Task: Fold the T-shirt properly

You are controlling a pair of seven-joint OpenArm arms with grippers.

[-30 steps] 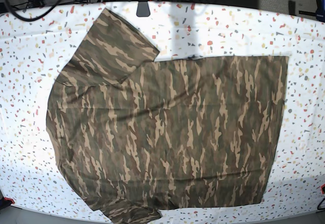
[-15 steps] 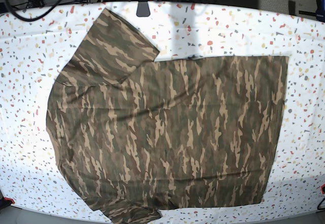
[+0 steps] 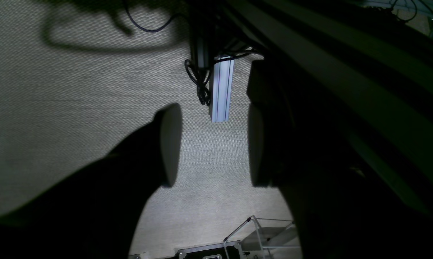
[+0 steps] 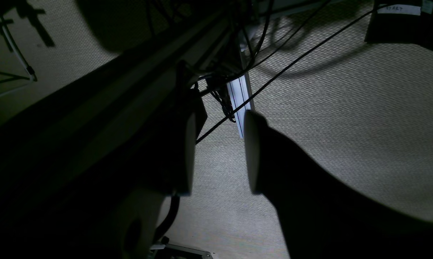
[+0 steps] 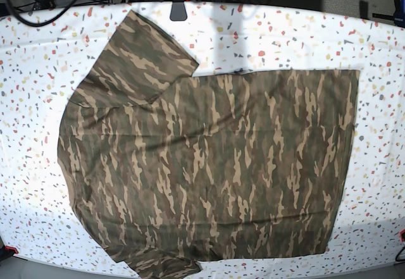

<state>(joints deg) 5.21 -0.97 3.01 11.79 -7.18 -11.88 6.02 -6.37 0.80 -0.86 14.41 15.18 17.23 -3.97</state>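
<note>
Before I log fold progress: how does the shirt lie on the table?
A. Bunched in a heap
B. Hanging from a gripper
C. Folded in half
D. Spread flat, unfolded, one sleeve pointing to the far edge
D: in the base view the shirt lies spread flat on the speckled table, one sleeve angled toward the far edge, no arm over it.

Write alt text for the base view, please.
A camouflage T-shirt lies spread flat and unfolded on a white speckled table, neck end at left, hem at right, one sleeve angled toward the top left. No arm or gripper shows in this view.
</note>
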